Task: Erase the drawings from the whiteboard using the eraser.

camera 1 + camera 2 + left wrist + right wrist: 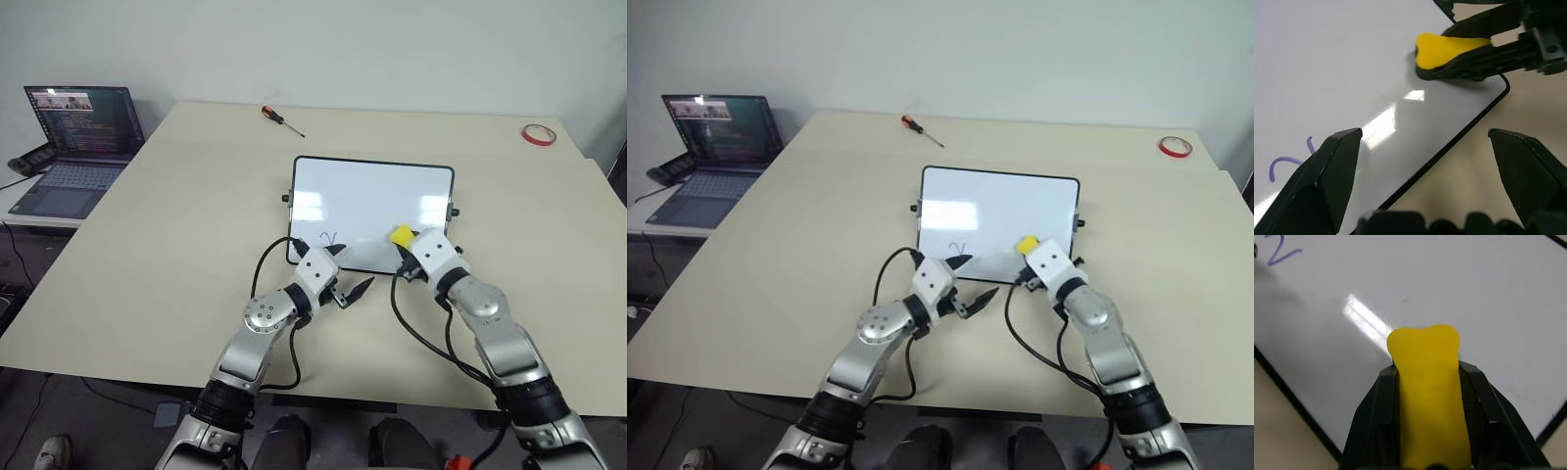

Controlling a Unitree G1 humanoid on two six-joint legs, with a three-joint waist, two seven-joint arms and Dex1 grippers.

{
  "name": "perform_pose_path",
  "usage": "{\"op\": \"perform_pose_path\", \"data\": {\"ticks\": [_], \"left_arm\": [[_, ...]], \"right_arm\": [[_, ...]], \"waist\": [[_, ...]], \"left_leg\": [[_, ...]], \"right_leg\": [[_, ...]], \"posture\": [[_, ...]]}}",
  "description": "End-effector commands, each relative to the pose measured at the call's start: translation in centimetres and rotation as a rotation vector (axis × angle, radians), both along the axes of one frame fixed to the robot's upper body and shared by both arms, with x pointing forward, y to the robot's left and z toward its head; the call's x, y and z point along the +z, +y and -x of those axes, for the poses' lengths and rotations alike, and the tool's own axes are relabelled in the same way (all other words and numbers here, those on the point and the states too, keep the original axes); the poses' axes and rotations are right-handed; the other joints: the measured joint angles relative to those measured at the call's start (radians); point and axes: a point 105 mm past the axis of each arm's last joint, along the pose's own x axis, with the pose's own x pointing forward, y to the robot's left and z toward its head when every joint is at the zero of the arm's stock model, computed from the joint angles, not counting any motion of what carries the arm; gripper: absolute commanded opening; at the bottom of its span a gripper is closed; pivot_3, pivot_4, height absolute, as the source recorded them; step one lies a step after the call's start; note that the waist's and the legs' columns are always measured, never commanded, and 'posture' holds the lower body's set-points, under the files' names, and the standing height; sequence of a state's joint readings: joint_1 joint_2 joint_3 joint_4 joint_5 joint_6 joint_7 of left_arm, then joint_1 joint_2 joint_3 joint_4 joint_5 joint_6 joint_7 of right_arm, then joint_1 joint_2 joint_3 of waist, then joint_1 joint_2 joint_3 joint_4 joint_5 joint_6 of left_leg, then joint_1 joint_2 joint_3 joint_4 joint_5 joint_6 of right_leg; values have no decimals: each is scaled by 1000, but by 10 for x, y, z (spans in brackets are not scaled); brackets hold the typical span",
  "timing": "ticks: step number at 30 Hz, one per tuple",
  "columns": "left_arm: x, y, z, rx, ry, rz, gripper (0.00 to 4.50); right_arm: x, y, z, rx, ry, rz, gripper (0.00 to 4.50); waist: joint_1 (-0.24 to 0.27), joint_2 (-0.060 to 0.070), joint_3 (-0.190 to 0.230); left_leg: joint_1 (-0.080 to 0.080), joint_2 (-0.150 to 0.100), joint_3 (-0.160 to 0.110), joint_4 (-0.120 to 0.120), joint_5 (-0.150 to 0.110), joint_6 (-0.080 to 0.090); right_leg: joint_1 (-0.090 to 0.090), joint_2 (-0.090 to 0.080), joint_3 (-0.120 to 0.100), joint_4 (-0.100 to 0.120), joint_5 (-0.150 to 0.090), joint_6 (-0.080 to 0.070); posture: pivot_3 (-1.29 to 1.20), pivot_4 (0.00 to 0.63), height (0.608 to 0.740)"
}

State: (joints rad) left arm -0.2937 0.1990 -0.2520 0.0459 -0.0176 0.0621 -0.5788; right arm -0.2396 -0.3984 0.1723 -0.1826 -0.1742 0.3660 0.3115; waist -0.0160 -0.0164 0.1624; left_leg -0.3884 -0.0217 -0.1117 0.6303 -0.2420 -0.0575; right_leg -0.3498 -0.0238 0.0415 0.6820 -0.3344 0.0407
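The whiteboard (372,201) lies flat on the table, black-framed with small knobs on its short sides. One thin blue wavy drawing (328,238) sits near its near-left corner. My right gripper (411,245) is shut on the yellow eraser (401,235), whose tip rests over the board's near-right area; the eraser (1430,382) sticks out between the black fingers. My left gripper (348,269) stands open at the board's near edge, just right of the squiggle, with nothing between its fingers (1327,176).
A screwdriver (282,119) with an orange handle lies beyond the board at the far side. A red tape ring (538,134) sits at the far right corner. An open laptop (73,137) stands on a side table to the left.
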Motion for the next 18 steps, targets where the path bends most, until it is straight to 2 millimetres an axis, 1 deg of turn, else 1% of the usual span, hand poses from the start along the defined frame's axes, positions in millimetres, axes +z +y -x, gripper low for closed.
{"op": "perform_pose_path", "data": {"ticks": [1, 4, 7, 9, 11, 14, 16, 18], "left_arm": [[15, -6, 2, -25, -50, 22, 4500], [16, -8, 1, -32, -49, 22, 4500], [16, -9, 1, -38, -50, 23, 4500], [17, -10, 1, -42, -49, 24, 4500], [16, -11, 1, -46, -49, 23, 4500], [17, -12, 2, -51, -51, 23, 4500], [17, -12, 2, -50, -53, 25, 4500], [19, -10, 2, -41, -57, 28, 4500]], "right_arm": [[-24, -36, 14, -112, 118, 40, 1240], [-32, -49, 26, -145, 161, 55, 1240], [-34, -53, 32, -163, 180, 56, 1240], [-34, -57, 34, -178, 187, 55, 1240], [-29, -57, 32, -186, 168, 41, 1240], [-15, -49, 25, -168, 107, -4, 1240], [-3, -42, 21, -144, 49, -49, 1240], [16, -29, 22, -87, -23, -145, 1240]], "waist": [[1, 0, 0], [4, 0, 0], [3, -1, 0], [2, -1, 0], [0, -1, 0], [-2, -1, 0], [-7, -1, 0], [-11, -1, 1]], "left_leg": [[0, 0, 0, 0, 0, 0], [1, 0, 0, 0, 0, 0], [8, 0, 1, 0, 0, 0], [9, 0, 1, 0, 0, 0], [9, 0, 1, 0, 0, 0], [8, 0, 1, 0, 0, 0], [8, 0, 0, 0, 0, 0], [8, 0, 0, -1, 0, 0]], "right_leg": [[0, 0, 0, 0, 0, 0], [1, 0, 0, 0, 0, 0], [6, 0, 0, 0, 0, 0], [7, 0, 0, 0, 0, 1], [7, 0, 0, -1, 0, 1], [7, 0, 0, -1, 0, 1], [7, 0, 0, -1, 0, 1], [7, 0, 0, -1, 0, 1]], "posture": [[0, 150, 740], [0, 150, 740], [0, 150, 740], [0, 150, 740], [0, 150, 740], [0, 150, 740], [0, 150, 740], [0, 150, 740]]}}
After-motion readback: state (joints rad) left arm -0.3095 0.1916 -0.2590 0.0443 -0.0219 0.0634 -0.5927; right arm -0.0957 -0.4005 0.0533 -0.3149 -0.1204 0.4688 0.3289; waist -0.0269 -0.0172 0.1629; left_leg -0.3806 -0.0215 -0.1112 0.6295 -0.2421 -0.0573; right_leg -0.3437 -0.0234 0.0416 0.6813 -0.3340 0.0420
